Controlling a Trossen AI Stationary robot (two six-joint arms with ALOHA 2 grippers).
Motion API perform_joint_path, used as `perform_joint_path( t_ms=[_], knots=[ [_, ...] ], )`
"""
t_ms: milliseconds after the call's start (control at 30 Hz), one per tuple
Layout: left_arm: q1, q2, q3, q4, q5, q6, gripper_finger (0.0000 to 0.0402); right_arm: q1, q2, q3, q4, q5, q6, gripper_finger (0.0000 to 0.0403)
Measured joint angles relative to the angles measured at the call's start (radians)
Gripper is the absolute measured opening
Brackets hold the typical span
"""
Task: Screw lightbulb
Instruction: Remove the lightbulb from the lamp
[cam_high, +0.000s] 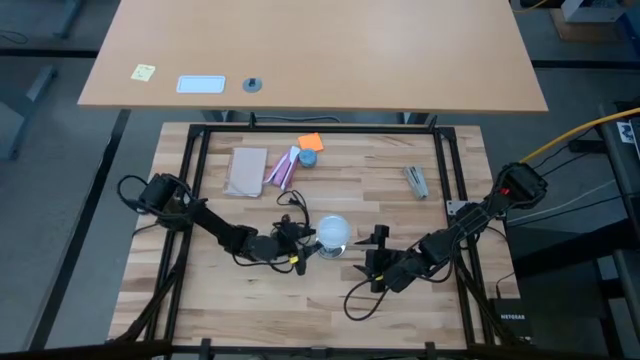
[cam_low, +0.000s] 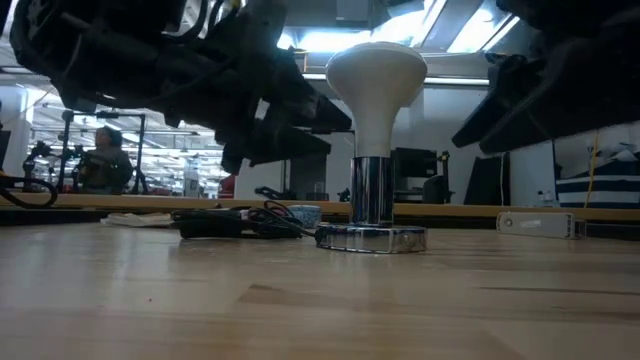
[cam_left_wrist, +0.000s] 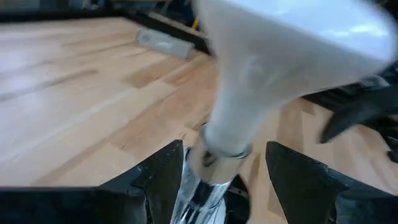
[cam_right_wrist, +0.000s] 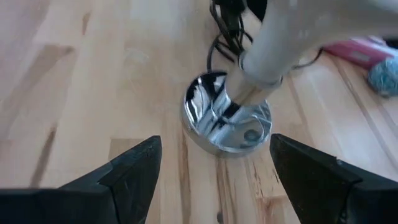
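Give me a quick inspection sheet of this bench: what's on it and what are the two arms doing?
Surface: wooden table, black frame.
Job's things: lightbulb upright in chrome socket.
Clutter: tan packet, pink packet, orange pad, grey piece.
Grippers: left gripper open, fingers just short of the bulb's neck; right gripper open beside it.
Cables: dark cord by the socket.
Surroundings: second table; person far off.

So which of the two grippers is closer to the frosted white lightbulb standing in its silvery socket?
The left gripper: its fingers are just short of the frosted white lightbulb's neck. The right gripper hangs open farther off, apart from it.
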Motion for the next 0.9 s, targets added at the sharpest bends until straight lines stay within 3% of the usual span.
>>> perform_joint_path(
  t_ms=[167,433,567,900],
  knots=[
    [0.000,0.034,0.000,0.063,0.021,0.110,0.0221,0.000,0.000,-0.030,0.002,-0.003,0.031,0.0305],
    [0.041,0.108,0.023,0.123,0.049,0.134,0.0221,-0.007,0.002,-0.035,0.004,0.000,0.029,0.0305],
    [0.064,0.131,0.063,0.124,0.117,0.168,0.0221,-0.024,0.037,-0.035,0.008,0.007,0.029,0.0305],
    [0.093,0.175,0.163,0.115,0.169,0.275,0.0221,-0.119,0.155,-0.035,0.133,-0.087,-0.004,0.0305]
  ],
)
